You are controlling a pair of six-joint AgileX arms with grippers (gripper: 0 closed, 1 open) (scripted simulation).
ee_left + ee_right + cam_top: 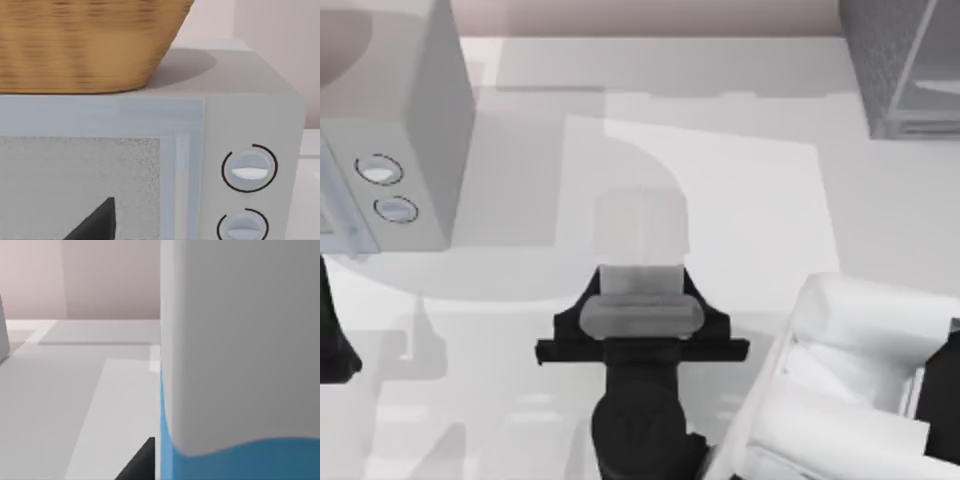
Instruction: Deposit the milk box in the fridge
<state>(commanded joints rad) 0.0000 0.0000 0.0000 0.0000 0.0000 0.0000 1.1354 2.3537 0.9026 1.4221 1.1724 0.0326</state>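
Milk box sits right before the right gripper; whether its fingers clamp it, I cannot tell; lift it straight, then swing toward the fridge

The milk box was seen from above near the middle of the table, only its pale white top being made out. In the right wrist view the milk box was shown very close, with a white upper part and a bright blue body below it. The fridge, dark grey and speckled with a paler grey frame, was placed at the table's far right corner, well apart from the carton.
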